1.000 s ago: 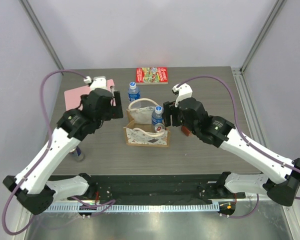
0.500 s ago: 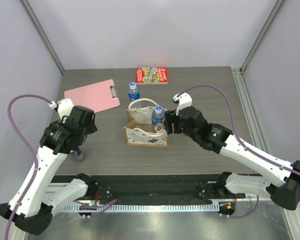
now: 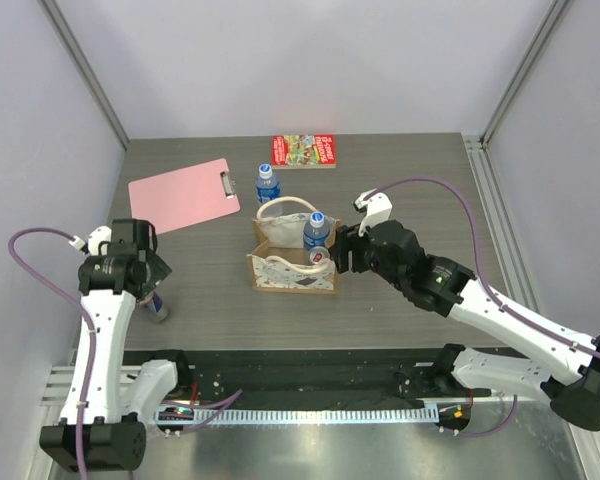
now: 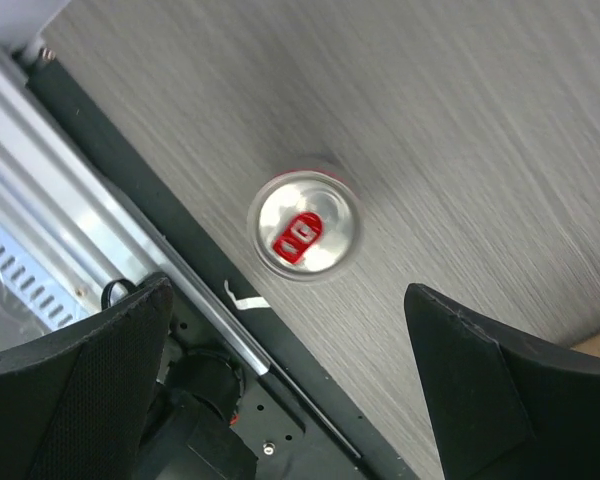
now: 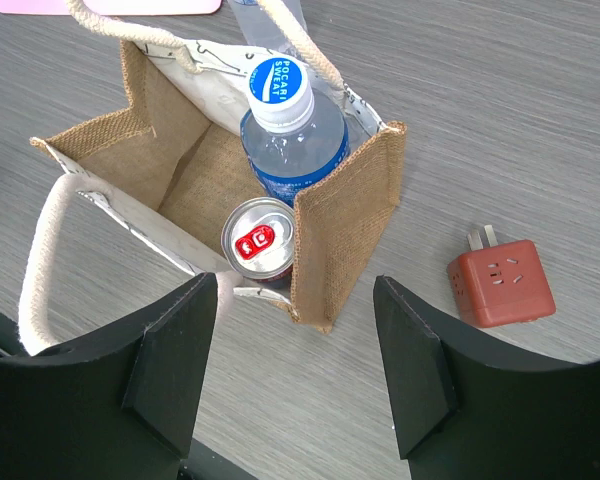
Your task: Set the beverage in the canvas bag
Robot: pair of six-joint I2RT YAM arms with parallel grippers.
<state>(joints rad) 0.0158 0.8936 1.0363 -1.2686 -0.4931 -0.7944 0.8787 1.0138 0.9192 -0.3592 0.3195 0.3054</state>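
Observation:
The canvas bag [image 3: 290, 262] stands mid-table, cream with rope handles [image 5: 42, 262] and a brown lining. Inside it are a blue-capped water bottle [image 5: 290, 135] and a silver can with a red tab [image 5: 260, 240]. My right gripper [image 5: 292, 284] hovers open above the bag's near right corner [image 5: 345, 230], holding nothing. A second can [image 4: 304, 223], silver with a red tab, stands at the table's front left edge. My left gripper [image 4: 288, 292] is open just above this can and apart from it. Another bottle [image 3: 267, 184] stands behind the bag.
A pink clipboard [image 3: 184, 189] lies at the back left and a red book [image 3: 303, 150] at the back. An orange plug adapter [image 5: 501, 283] sits right of the bag. The black front rail [image 4: 280, 370] runs just beside the left can.
My left arm has swung away from the bag to the front left, above the can there. My right gripper has drawn back slightly from the bottle in the bag.

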